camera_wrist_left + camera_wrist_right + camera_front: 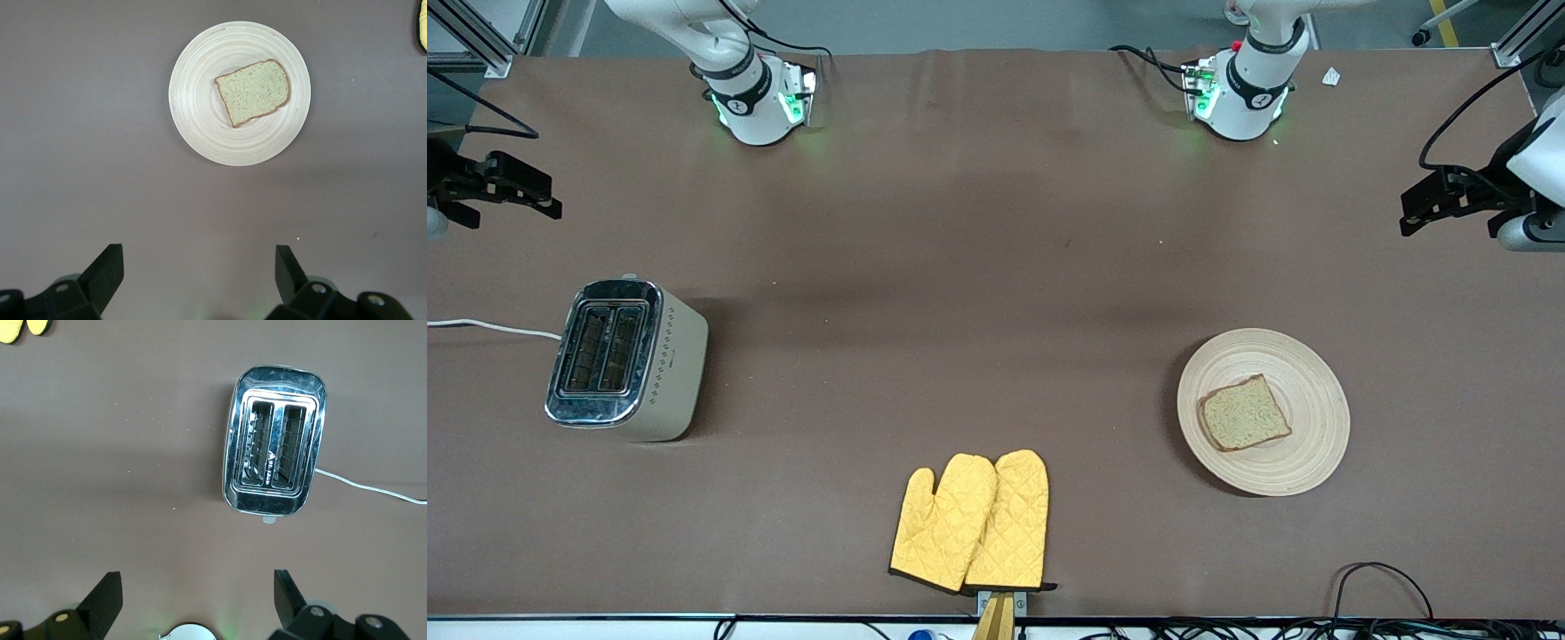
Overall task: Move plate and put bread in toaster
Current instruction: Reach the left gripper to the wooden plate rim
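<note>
The plate (1303,373) lies on the brown table toward the left arm's end, with the bread (1245,414) flat on it. The toaster (627,360) stands toward the right arm's end, its two slots empty. My left gripper (1409,216) hangs high over the table's edge at the left arm's end, open and empty. Its wrist view shows the plate (200,113) and bread (253,92) well ahead of its open gripper (200,267). My right gripper (547,197) hangs over the opposite end, open and empty (199,587), with the toaster (273,450) ahead of it.
A pair of yellow oven mitts (974,523) lies near the table's front edge, between the toaster and the plate and nearer the camera than both. The toaster's white cord (489,327) runs off the table's end. Black cables (1378,578) loop at the front edge.
</note>
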`<state>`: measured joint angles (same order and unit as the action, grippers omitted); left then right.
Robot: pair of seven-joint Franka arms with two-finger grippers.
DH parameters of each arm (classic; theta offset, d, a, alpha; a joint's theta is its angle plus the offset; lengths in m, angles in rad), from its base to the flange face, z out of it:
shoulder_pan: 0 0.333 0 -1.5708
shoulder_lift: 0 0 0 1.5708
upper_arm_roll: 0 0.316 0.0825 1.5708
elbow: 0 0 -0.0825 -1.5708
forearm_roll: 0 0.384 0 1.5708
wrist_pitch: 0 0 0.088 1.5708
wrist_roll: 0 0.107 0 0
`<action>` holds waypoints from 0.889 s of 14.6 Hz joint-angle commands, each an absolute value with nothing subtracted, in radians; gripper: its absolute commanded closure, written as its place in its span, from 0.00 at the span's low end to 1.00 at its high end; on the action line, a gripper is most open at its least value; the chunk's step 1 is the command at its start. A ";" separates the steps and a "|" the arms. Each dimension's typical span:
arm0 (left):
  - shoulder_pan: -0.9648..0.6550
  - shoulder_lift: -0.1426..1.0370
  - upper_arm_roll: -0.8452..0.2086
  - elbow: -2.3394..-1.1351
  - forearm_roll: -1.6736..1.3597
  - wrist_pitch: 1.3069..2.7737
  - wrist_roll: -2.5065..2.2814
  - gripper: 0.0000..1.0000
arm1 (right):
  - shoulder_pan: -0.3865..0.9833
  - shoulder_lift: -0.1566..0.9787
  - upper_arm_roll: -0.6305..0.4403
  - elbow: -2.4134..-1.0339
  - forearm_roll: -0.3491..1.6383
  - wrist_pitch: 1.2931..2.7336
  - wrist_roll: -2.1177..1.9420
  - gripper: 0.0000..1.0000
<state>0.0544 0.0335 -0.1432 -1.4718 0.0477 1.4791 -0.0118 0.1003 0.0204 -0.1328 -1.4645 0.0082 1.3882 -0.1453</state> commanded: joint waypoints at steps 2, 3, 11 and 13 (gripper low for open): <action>0.057 0.041 -0.144 -1.451 0.051 1.468 0.006 0.00 | 0.141 -0.012 -0.133 -1.474 0.014 1.390 -0.146 0.00; 0.055 0.044 -0.144 -1.447 0.048 1.470 0.005 0.00 | 0.144 -0.015 -0.133 -1.476 0.011 1.388 -0.146 0.00; 0.135 0.299 -0.123 -1.342 0.034 1.662 0.008 0.00 | 0.146 -0.015 -0.132 -1.476 0.006 1.385 -0.144 0.00; 0.175 0.369 -0.124 -1.342 0.008 1.747 0.009 0.00 | 0.144 -0.015 -0.135 -1.474 0.008 1.388 -0.146 0.00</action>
